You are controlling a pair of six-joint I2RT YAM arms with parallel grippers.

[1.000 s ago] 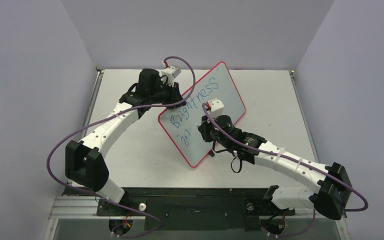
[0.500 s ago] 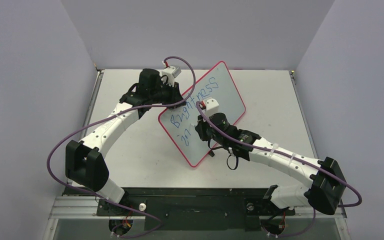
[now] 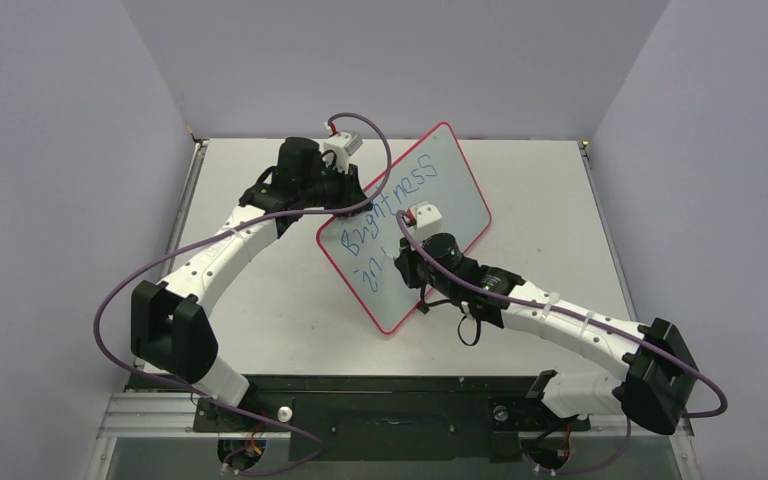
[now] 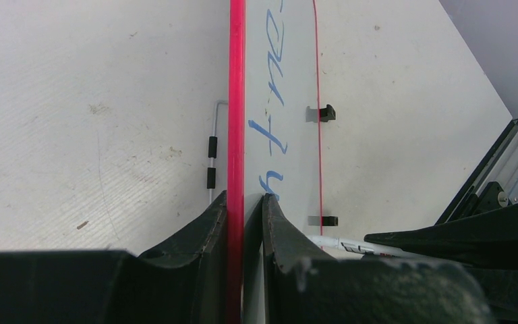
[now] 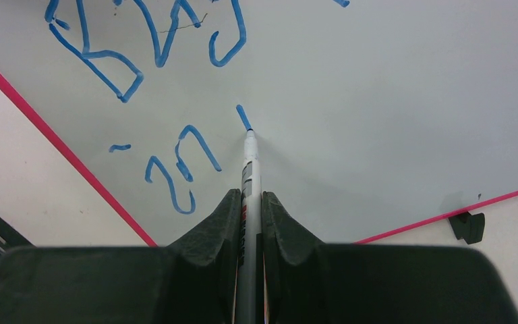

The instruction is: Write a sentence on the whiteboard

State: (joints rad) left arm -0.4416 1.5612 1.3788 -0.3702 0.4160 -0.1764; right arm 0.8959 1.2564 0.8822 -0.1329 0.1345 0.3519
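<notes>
Your right gripper (image 5: 249, 197) has its fingers pressed together on a marker (image 5: 249, 164). The marker's long axis lies straight along the fingers, with its tip pointing away from the wrist. The tip touches the whiteboard (image 5: 391, 94) at the lower end of a short blue stroke, just right of the word "in".

Your left gripper (image 4: 244, 200) pinches the board's red-pink rim between its two fingers, one finger on the back and one on the written face. In your left wrist view the board appears almost edge-on, running straight away from the fingers, with two small black clips (image 4: 322, 113) on its far edge.

From above, the whiteboard (image 3: 455, 195) sits in the middle of the table (image 3: 260, 290), between your two arms. Its long axis runs diagonally from near-left to far-right, and its white face is turned up toward the right arm. The sentence (image 3: 397, 203) follows that long axis: "Brightness" on the upper line, "in" and the new stroke below it.
</notes>
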